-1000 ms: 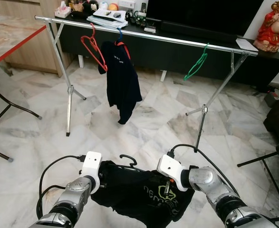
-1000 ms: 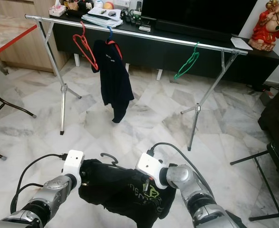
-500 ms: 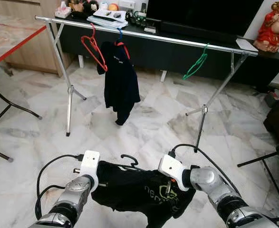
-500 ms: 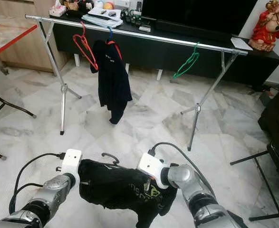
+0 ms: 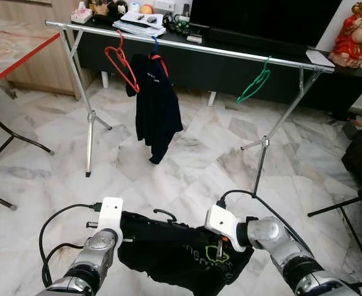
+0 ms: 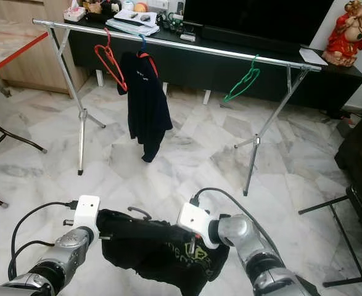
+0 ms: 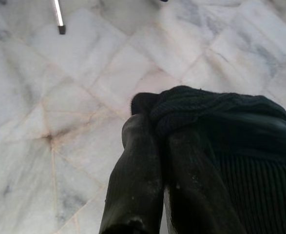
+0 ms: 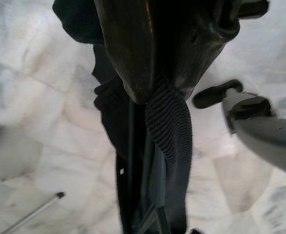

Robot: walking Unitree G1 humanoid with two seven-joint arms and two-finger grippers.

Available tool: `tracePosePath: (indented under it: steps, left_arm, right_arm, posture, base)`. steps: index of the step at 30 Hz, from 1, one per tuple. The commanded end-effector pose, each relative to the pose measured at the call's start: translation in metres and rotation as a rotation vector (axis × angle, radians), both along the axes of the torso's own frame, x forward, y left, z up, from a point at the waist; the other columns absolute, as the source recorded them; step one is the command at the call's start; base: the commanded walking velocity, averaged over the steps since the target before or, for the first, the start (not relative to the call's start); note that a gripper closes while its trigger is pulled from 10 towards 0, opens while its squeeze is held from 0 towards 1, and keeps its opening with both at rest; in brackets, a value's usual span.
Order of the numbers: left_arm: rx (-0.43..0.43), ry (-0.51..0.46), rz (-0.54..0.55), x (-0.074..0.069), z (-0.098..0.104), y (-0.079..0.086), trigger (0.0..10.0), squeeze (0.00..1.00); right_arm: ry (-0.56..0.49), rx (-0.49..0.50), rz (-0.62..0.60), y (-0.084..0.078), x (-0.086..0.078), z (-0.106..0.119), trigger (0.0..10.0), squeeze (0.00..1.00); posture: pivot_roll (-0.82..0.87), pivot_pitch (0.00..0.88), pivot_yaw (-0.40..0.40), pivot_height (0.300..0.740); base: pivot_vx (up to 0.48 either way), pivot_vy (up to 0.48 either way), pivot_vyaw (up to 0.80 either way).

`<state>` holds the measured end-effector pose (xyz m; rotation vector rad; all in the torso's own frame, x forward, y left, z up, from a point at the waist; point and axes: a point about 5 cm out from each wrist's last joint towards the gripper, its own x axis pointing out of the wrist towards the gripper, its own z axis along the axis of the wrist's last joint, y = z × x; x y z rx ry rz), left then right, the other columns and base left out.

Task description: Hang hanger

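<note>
white marble floor (image 5: 193, 154), with the metal clothes rack (image 5: 187, 46) standing on it at the far side and a red-edged table's black legs (image 5: 8, 139) at left.

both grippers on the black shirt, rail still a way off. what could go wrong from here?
1. Both jaws pinch the hanger through the cloth: the left gripper and right gripper clamp the edges of the black shirt, but it may still slip off its black hanger.
2. The shirt sags between the arms and could drag on the marble floor.
3. The rail already carries a red hanger, a hung dark shirt and a green hanger; the hook could snag one.
</note>
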<state>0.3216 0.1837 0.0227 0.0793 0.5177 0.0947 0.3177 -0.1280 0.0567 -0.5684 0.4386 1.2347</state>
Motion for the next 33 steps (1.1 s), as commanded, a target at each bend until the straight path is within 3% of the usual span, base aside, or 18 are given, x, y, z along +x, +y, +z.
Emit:
tracePosePath:
  steps: [1,9,13,16,22,28,30,32,33]
  left_arm:
    - [0.070,0.019,0.162,-0.005,0.001,0.034,0.0,0.00]
    - [0.091,0.024,0.285,-0.010,0.001,0.050,0.0,0.00]
    - [0.124,0.030,0.348,-0.013,0.002,0.059,0.0,0.00]
    - [0.137,0.065,0.366,-0.017,-0.002,0.064,0.0,0.00]
    - [0.153,0.112,0.407,-0.026,-0.008,0.072,0.0,0.00]
    - [0.131,0.134,0.449,-0.032,-0.013,0.075,0.0,0.00]
    - [0.147,0.134,0.473,-0.034,-0.013,0.080,0.0,0.00]
    - [0.156,0.123,0.532,-0.037,-0.011,0.088,0.0,0.00]
    - [0.156,0.123,0.532,-0.037,-0.011,0.088,0.0,0.00]
  right_arm:
    - [0.041,-0.077,-0.005,-0.032,-0.005,-0.003,10.0,0.00]
    - [0.121,-0.162,0.039,-0.050,-0.020,-0.015,10.0,0.00]
    - [0.092,-0.220,0.017,-0.061,-0.024,-0.019,10.0,0.00]
    - [0.010,-0.253,-0.097,-0.070,-0.018,-0.019,10.0,0.00]
    - [-0.046,-0.195,-0.181,-0.082,-0.020,-0.015,10.0,0.00]
    - [0.056,-0.134,-0.150,-0.093,-0.037,-0.017,10.0,0.00]
    - [0.041,-0.194,-0.179,-0.104,-0.038,-0.019,10.0,0.00]
    - [0.067,-0.325,-0.157,-0.121,-0.048,-0.024,10.0,0.00]
    - [0.067,-0.325,-0.157,-0.121,-0.048,-0.024,10.0,0.00]
  posture:
    - [0.01,0.109,-0.172,0.740]
    - [0.00,0.113,-0.173,0.740]
    - [0.00,0.116,-0.173,0.740]
    - [0.00,0.118,-0.172,0.740]
    - [-0.01,0.119,-0.167,0.740]
    - [-0.01,0.117,-0.164,0.740]
    - [-0.01,0.118,-0.162,0.740]
    - [-0.02,0.117,-0.160,0.740]
    - [-0.02,0.117,-0.160,0.740]
  base:
    - [0.000,0.000,0.00]
    - [0.000,0.000,0.00]
    - [0.000,0.000,0.00]
    - [0.000,0.000,0.00]
    - [0.000,0.000,0.00]
    - [0.000,0.000,0.00]
    - [0.000,0.000,0.00]
    - [0.000,0.000,0.00]
    - [0.000,0.000,0.00]
